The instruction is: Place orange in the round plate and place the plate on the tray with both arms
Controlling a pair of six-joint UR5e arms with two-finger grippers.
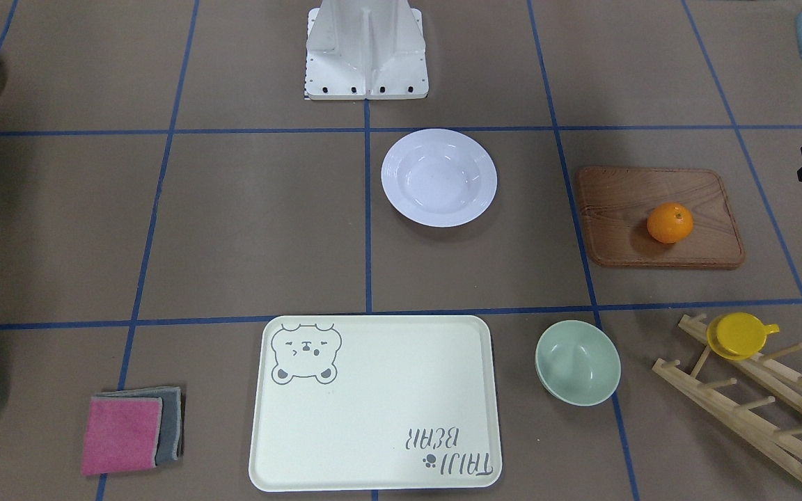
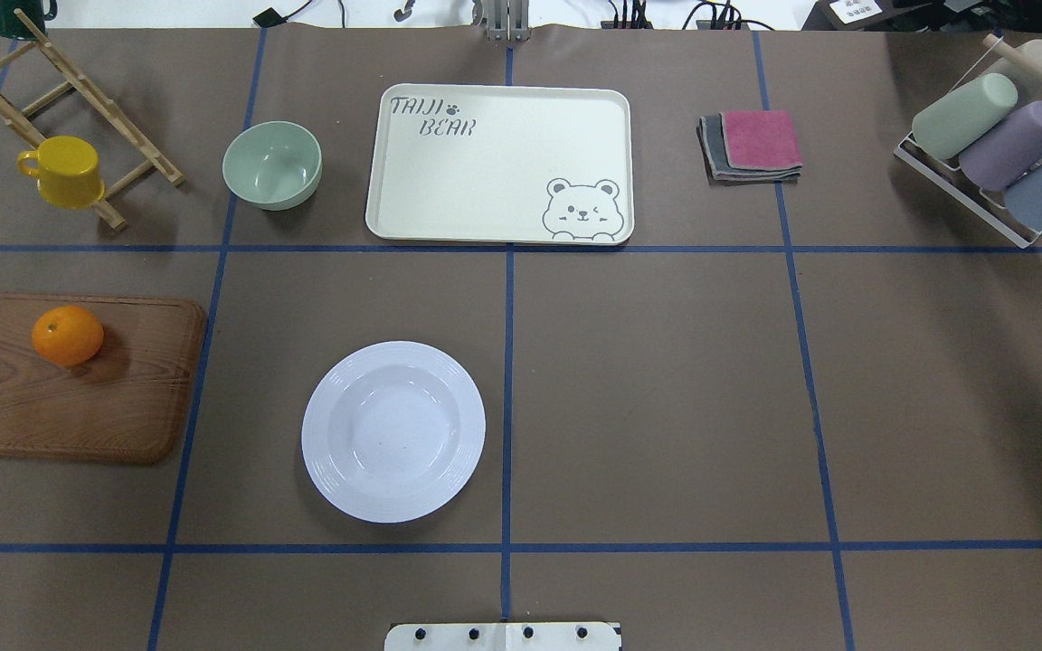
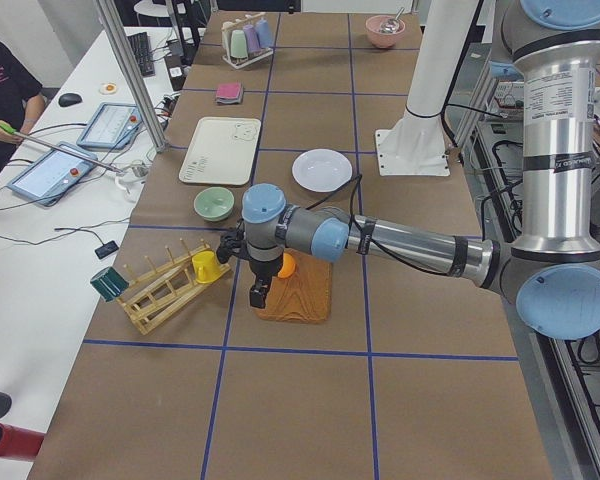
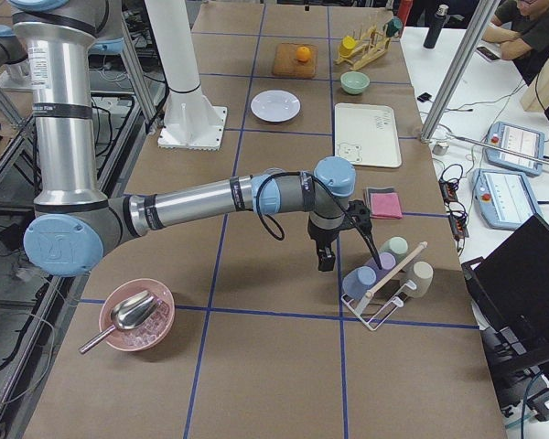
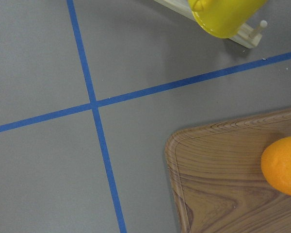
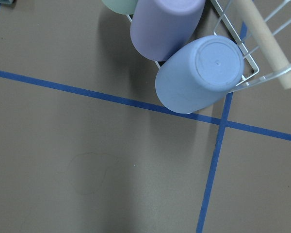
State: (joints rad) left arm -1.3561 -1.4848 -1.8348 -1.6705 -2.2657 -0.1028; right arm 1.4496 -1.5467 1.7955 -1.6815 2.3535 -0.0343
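Note:
The orange (image 1: 670, 223) (image 2: 67, 334) rests on a brown wooden board (image 2: 78, 407) at the table's left side. The white round plate (image 2: 393, 431) (image 1: 438, 177) stands empty near the robot's base. Further out lies the cream bear tray (image 2: 498, 163) (image 1: 373, 403), also empty. My left gripper (image 3: 258, 293) hangs high at the board's outer end, beside the orange (image 3: 286, 265); it is open. Its wrist view shows the orange (image 5: 283, 165) at the right edge. My right gripper (image 4: 325, 258) hovers by the cup rack, open.
A pale green bowl (image 2: 271, 165) sits left of the tray. A yellow cup (image 2: 64, 172) hangs on a wooden rack (image 2: 78, 108). Folded cloths (image 2: 752, 145) and a wire rack of cups (image 2: 991, 145) are on the right. A pink bowl with a scoop (image 4: 135, 315) stands at the right end.

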